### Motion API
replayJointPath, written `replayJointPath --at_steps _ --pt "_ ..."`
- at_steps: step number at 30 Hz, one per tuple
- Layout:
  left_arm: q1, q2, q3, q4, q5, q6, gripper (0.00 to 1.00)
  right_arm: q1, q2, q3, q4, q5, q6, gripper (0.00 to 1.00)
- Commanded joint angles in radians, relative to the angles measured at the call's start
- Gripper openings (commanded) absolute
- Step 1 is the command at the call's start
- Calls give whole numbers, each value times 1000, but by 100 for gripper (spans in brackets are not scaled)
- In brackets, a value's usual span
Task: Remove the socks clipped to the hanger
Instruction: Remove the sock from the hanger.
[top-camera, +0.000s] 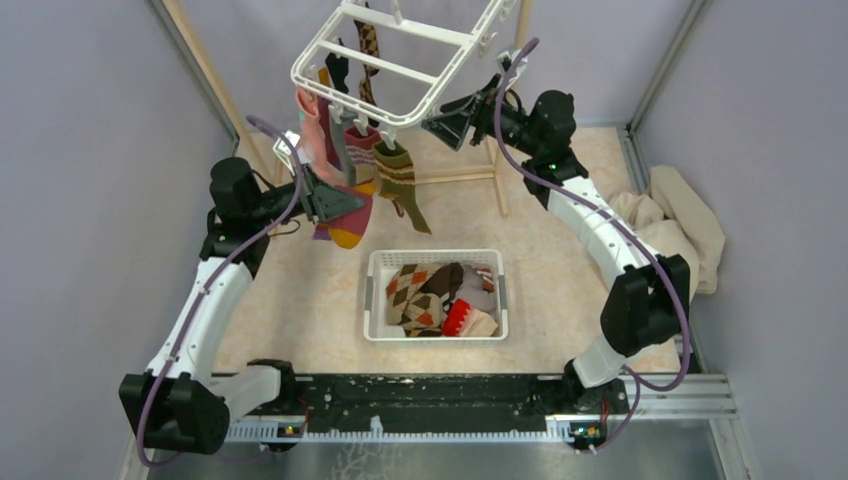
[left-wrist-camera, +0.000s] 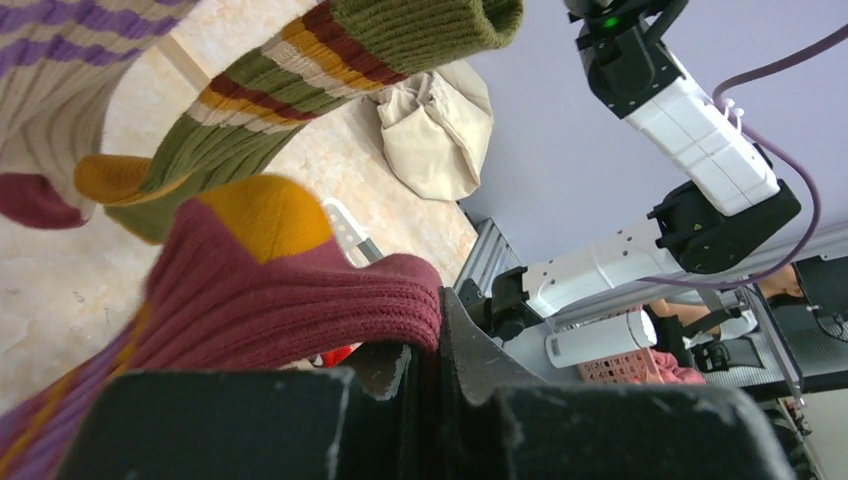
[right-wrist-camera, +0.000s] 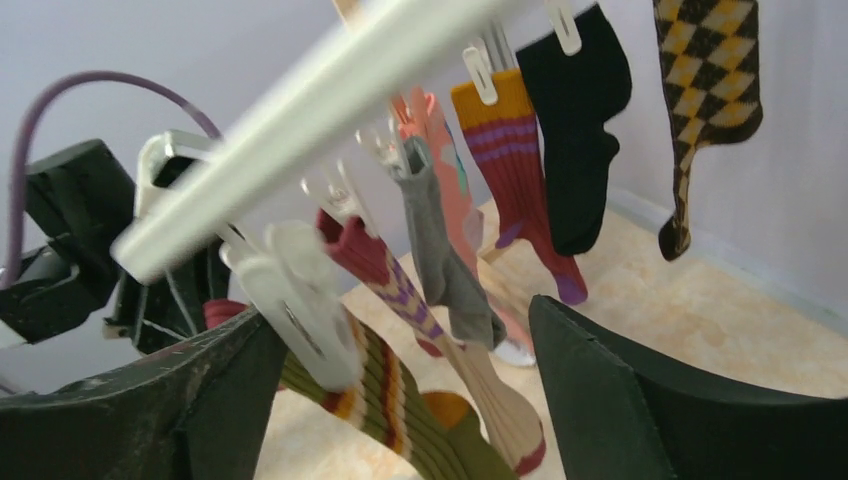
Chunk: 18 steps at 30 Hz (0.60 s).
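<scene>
- The left tool (left-wrist-camera: 425, 350) is clamped almost shut on the maroon ribbed knit sock with mustard patches (left-wrist-camera: 290, 300), the fabric bunched between its jaws. In the overhead view it sits at 10 o'clock from the basket.
- The right tool (right-wrist-camera: 410, 340) stands wide open and holds nothing. A small white plastic clip (right-wrist-camera: 300, 300) hangs just inside its left finger; whether they touch, I cannot tell.
- That clip dangles from the white plastic rectangular drying hanger (right-wrist-camera: 330, 95), which hangs tilted at 12 o'clock from the white slotted plastic basket (top-camera: 372, 290). The maroon sock is already off it and hangs only from the left tool.
- No clip is pinching the maroon sock any more, so none needs squeezing to free it.
- As I judge it, the right tool should sit squarely over the clip's levers before closing, so it opens the clip and does not shove the frame away.
- The left tool can carry the maroon sock off to the basket now.
- Keep it clear of the olive-green sock with red and yellow stripes (left-wrist-camera: 300, 90) and the thin grey sock (right-wrist-camera: 440, 250) clipped just beside.
- Let go over the basket, which already holds several socks.
</scene>
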Motion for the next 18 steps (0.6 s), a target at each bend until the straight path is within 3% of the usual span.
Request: replayJointPath --at_steps 1,10,18 --pt "-23 -37 45 -5 15 -13 12 4 -103 -78 -34 54 -22 96" --pt "-98 -79 66 -39 -24 -29 12 4 -311 -310 -231 145 -109 98" --pt "-276 -112 19 -77 -148 -38 13 4 -525 -479 -389 196 -154 98"
